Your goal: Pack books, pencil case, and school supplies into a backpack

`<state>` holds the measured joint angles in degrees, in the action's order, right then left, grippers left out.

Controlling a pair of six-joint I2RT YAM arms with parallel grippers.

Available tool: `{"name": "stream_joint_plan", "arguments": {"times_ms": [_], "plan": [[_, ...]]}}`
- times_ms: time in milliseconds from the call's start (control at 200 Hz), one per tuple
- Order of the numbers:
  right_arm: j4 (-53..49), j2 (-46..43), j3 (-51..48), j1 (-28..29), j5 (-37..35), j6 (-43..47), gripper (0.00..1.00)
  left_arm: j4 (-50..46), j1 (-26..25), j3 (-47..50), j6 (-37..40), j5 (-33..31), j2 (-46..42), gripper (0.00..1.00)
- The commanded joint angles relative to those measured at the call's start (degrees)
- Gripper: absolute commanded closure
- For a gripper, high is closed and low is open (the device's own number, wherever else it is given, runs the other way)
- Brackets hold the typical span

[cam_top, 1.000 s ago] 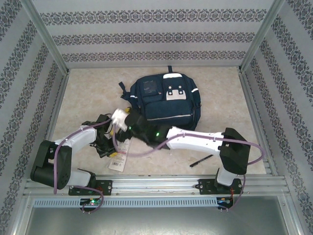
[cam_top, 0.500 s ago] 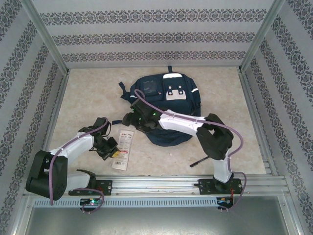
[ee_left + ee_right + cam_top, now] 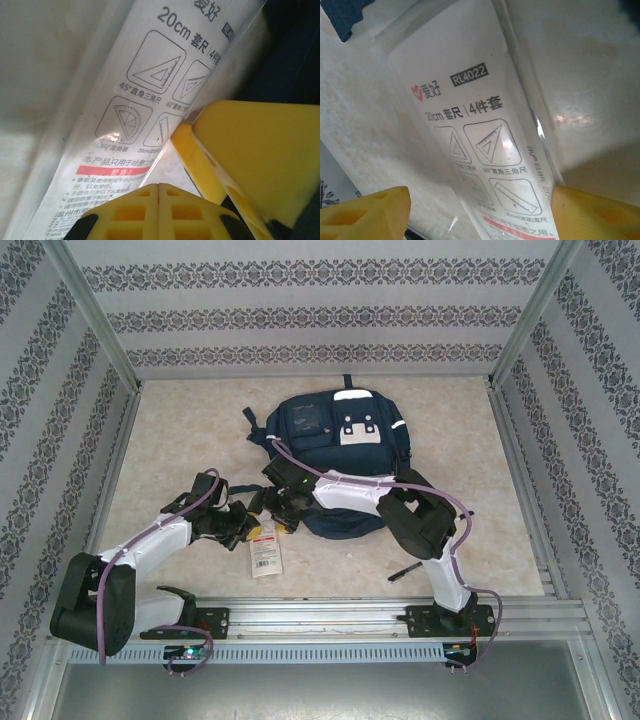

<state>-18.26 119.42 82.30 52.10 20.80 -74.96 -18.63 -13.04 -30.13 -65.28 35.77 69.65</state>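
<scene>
Since 0.5 s ago the right gripper (image 3: 282,514) has dropped from the large navy-blue fabric backpack (image 3: 345,440) to the flat white oblong retail packet with red print (image 3: 265,555); the left gripper (image 3: 243,527) has slid right to meet it.

Count: 1 backpack, 1 packet, 2 slim black pens (image 3: 411,569), 2 grippers.

Packet lies on the beige marbled tabletop (image 3: 170,440), just in front of the backpack. Clear sleeve, set-square and protractor icons, "RL4022", red band.

Right jaws are spread, straddling the packet. Left jaws are pressed together beside it; can't tell if they pinch its edge.

Pens lie well apart, to the right.
</scene>
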Motion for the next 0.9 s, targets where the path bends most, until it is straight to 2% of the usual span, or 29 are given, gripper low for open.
{"name": "stream_joint_plan", "arguments": {"times_ms": [0,45,125,270,380,550,630,739,894], "plan": [[-7.05,-0.49,3.19,-1.56,0.79,5.55,0.25,-10.76,2.26,-2.47,6.28,-3.55,-2.04,0.79],[-10.61,-0.16,4.97,-1.67,1.09,7.33,0.23,-16.71,2.6,-4.4,10.02,-7.4,-2.1,0.66],[-14.67,0.46,6.42,-1.71,1.29,8.9,0.2,-19.0,2.57,-4.77,13.17,-8.68,-1.3,0.56],[-17.65,4.01,8.57,-1.84,4.42,9.23,0.17,-11.64,2.46,-1.75,13.23,-3.52,3.58,0.51],[-16.85,8.15,11.32,-1.52,8.84,9.46,0.21,-4.45,1.56,0.34,11.92,-0.86,8.18,0.5],[-18.21,12.27,16.48,-0.7,11.76,11.12,0.23,0.67,0.1,0.91,12.68,0.57,13.63,0.53],[-18.09,13.26,17.18,-0.68,13.19,11.15,0.26,2.66,-0.23,1.32,13.11,1.29,15.61,0.6],[-13.31,13.99,16.66,-0.42,17.57,10.53,0.39,6.38,-0.49,2.4,13.06,2.64,17.2,0.78],[-6.06,11.63,14.04,-0.91,21.4,11.53,0.54,7.81,-0.48,2.01,15.13,4.81,16.44,0.81]]}}
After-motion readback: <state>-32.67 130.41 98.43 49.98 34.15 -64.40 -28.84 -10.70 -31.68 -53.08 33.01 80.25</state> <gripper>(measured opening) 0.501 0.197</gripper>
